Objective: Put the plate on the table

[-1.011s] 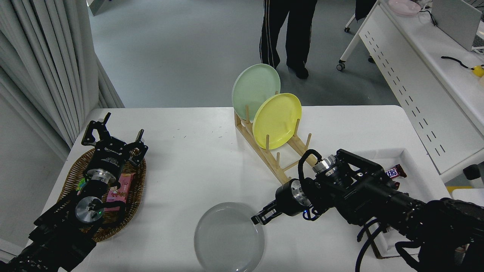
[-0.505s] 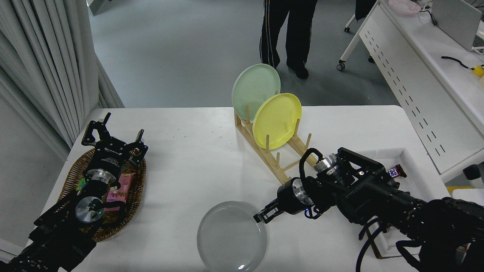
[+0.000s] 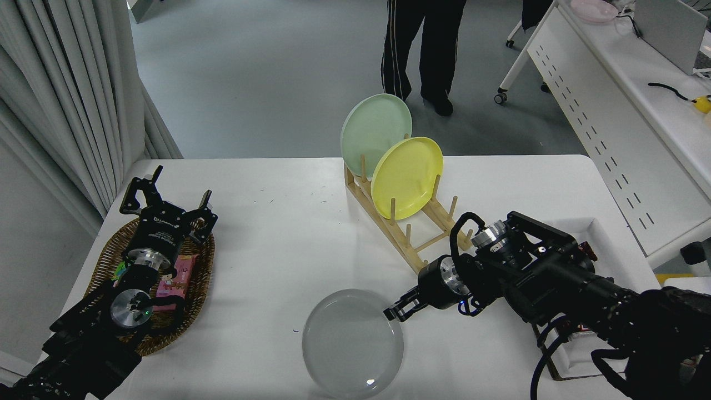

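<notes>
My right gripper [image 3: 401,311] pinches the plate [image 3: 352,351] by its right rim. Bare table [image 3: 278,233] lies left of it.

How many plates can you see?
3: a grey-white plate low over the table's near edge, at the right gripper; a yellow plate and a pale green plate upright in the wooden rack.
</notes>
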Controlling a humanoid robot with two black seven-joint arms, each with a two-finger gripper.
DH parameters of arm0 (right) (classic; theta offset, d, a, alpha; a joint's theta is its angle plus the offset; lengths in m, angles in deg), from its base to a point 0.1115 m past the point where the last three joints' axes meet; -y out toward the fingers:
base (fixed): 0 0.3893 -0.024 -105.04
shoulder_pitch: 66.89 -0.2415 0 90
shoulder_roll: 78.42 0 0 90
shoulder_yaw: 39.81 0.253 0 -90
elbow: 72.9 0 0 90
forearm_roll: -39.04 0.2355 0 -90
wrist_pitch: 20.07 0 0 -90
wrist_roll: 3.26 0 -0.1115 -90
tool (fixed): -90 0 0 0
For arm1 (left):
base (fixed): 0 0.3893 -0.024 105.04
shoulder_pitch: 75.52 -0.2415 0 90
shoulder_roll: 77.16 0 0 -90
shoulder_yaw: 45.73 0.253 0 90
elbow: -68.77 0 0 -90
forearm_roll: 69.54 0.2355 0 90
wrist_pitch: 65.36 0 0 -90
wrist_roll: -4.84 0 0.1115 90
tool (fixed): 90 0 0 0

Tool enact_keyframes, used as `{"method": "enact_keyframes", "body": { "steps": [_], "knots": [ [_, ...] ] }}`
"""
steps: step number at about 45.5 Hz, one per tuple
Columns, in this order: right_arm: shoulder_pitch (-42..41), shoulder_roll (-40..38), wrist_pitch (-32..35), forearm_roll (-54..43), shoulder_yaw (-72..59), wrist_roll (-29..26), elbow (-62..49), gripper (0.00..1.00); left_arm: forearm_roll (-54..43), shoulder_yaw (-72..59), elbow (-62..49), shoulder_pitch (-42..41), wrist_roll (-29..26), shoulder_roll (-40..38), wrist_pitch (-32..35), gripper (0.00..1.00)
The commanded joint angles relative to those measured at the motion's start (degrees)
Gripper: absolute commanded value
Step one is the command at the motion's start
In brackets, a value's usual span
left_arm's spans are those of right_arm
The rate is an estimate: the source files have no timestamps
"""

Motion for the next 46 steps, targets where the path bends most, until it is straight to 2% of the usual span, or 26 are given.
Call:
{"method": "enact_keyframes", "body": {
  "steps": [1, 43, 46],
  "knots": [
    [0.0, -0.2, 0.0, -0.4, 0.1, 0.0, 0.0, 0.00, 0.0, 0.0, 0.0, 0.0, 0.0, 0.0, 0.0, 1.00],
    [0.2, -0.2, 0.0, -1.6, 0.1, 0.0, -0.1, 0.00, 0.0, 0.0, 0.0, 0.0, 0.0, 0.0, 0.0, 1.00],
    [0.2, -0.2, 0.0, -1.6, 0.2, 0.0, -0.1, 0.63, 0.0, 0.0, 0.0, 0.0, 0.0, 0.0, 0.0, 1.00]
  ]
}}
